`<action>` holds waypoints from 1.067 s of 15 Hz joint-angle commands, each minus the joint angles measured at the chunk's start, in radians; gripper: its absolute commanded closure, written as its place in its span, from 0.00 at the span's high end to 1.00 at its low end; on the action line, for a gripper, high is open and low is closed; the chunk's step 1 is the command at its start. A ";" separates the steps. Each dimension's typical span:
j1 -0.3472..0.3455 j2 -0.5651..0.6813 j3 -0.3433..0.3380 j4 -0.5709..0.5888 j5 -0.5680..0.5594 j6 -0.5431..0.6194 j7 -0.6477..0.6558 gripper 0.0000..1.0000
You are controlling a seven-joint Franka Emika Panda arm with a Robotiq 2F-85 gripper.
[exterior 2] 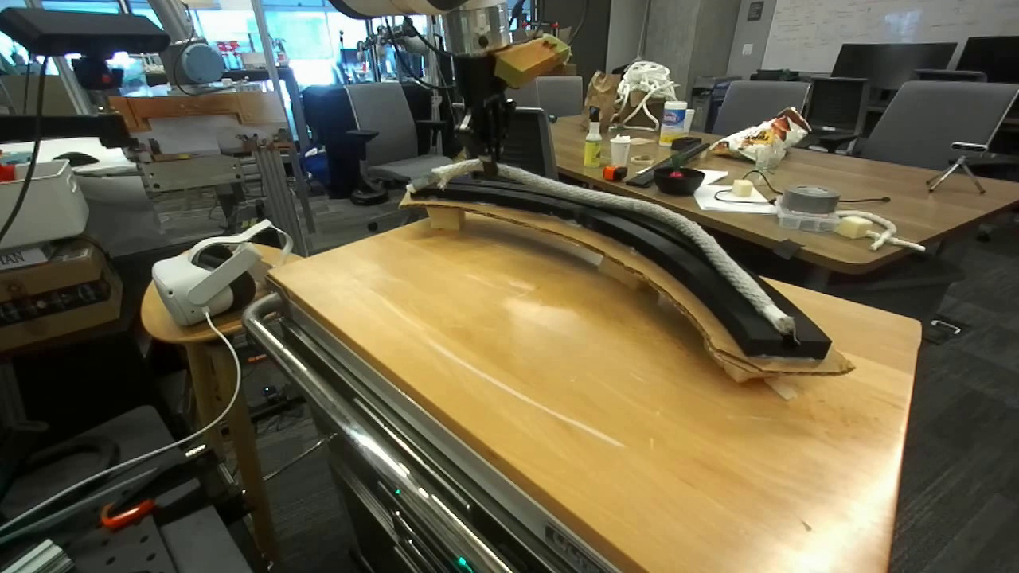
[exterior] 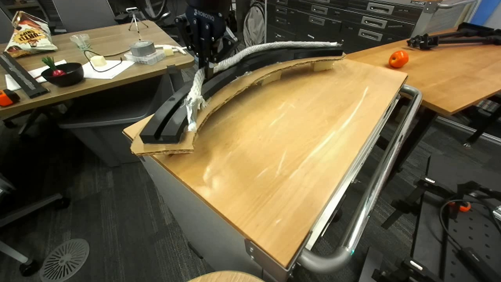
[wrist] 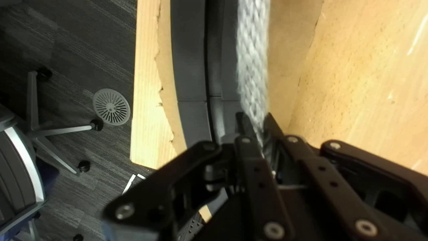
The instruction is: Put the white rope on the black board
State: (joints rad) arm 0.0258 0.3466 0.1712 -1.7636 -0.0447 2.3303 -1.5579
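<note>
1. The black two-fingered gripper is drawn narrow around the thick greyish-white braided rope, near one of its ends. If it lets go while that part stands raised, the rope's own stiffness could make it spring or roll aside rather than settle.

2. Just beside the hold, the frayed, tufted white end slants down over the inner edge of the long black arc-shaped ridged board. It could stay outside, since the gripper grips above it and does not steer the loose tail.

3. In the wrist view, the rope leading away from the gripper appears to one side of the lengthwise black groove, partly over the brown cardboard base. Lowered so, it may land off-centre; its height there cannot be told.

4. Farther along, the rope follows the board's curve in both exterior views. Too much pull would likely straighten it and draw it off the arc.

5. The plain cut end lies on the board's far end. Nothing visible pins it, so a tug could slide it away.

6. Hard downward pressure might tip the base, propped on pale yellow blocks above the light wooden counter.
</note>
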 commanded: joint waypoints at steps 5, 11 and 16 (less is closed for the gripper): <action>-0.011 0.068 -0.003 0.123 0.106 -0.085 -0.001 0.03; 0.009 0.146 -0.010 0.209 0.072 -0.117 0.070 0.03; 0.017 0.187 -0.004 0.262 0.070 -0.147 0.091 0.17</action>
State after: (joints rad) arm 0.0299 0.4978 0.1688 -1.5780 0.0422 2.2286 -1.4960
